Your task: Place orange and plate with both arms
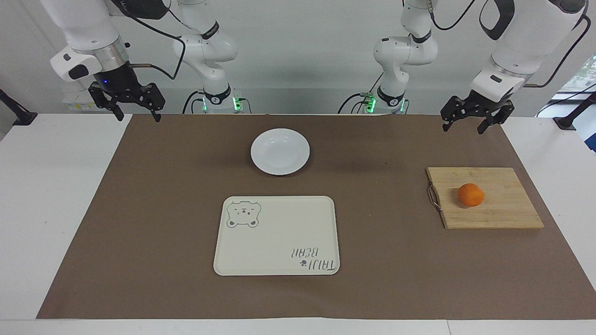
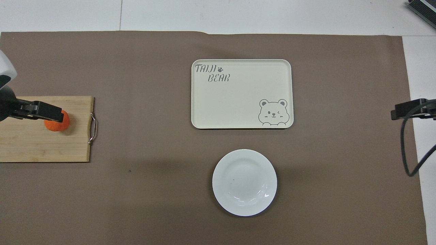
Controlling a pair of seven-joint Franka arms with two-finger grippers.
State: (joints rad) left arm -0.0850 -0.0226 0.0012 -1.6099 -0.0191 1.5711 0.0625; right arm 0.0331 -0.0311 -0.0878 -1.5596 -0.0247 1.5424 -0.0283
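Left gripper [image 1: 477, 118]: raised at its own end of the table, over the mat's edge, fingers spread wide, nothing held. Orange [image 1: 470, 194] on the wooden cutting board [image 1: 503, 209] at that same end, lower and farther out from the robots; in the overhead view partly covered by the gripper, in the facing view plainly apart. Round, so no long axis to align with.

Right gripper [image 1: 128, 103]: likewise aloft at the other end, fingers wide apart, empty.

Plate [image 1: 280, 151] mid-table, between the arms, bare, nearer the robots than the bear tray [image 1: 276, 235].

Judgement: left arm clearly the closer to the orange; plate about equally placed for either.
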